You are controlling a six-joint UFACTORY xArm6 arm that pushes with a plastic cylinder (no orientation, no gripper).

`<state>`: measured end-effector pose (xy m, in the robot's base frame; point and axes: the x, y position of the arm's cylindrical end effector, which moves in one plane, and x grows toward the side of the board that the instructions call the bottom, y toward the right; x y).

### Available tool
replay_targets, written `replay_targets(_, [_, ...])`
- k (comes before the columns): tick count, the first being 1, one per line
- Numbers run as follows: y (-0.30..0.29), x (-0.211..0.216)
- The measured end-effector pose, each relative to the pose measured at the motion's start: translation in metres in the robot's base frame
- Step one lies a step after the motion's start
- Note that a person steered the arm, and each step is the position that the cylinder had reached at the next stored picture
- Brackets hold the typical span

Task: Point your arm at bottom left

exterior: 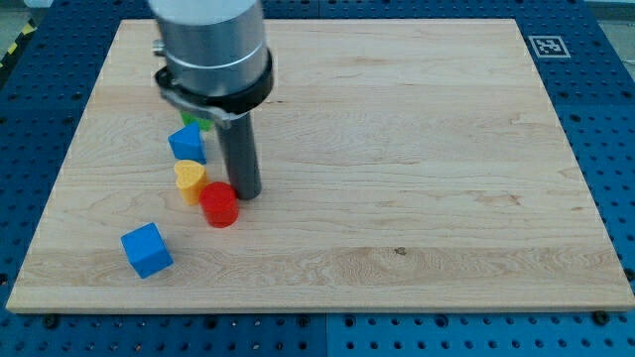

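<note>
Your tip (247, 193) holds nothing and stands just beside the red cylinder (219, 204). Heading to the board's (417, 248) bottom left, you probably shove it, the yellow heart (190, 179) and perhaps the blue cube (147, 249).

On the wooden counter (417, 159) are seen a blue cube (147, 250), red cylinder (219, 205), yellow heart-shaped block (190, 180), second blue block (187, 143) and partly hidden green block (201, 124).

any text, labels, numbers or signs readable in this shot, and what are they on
No readable words, brands or numbers anywhere.
The only sign is a black-and-white square marker at the wooden board's corner at the view's top right: a coded pattern, not letters.
Yellow-and-black hazard striping at the view's top left edge carries no text.
The blocks, including the blue cube and red cylinder, carry no markings, nor does my tip.
</note>
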<state>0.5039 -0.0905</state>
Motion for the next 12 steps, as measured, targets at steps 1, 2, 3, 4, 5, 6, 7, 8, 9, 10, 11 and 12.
replay_targets(1, [-0.005, 0.004])
replay_targets(2, [-0.005, 0.012])
replay_targets(3, [-0.005, 0.012])
replay_targets(4, [0.0, 0.013])
replay_targets(5, [0.019, 0.038])
replay_targets(6, [0.022, 0.08])
replay_targets(7, [0.008, 0.114])
replay_targets(8, [-0.027, 0.115])
replay_targets(9, [-0.068, 0.114])
replay_targets(10, [-0.119, 0.114])
replay_targets(11, [-0.162, 0.099])
replay_targets(12, [-0.172, 0.088])
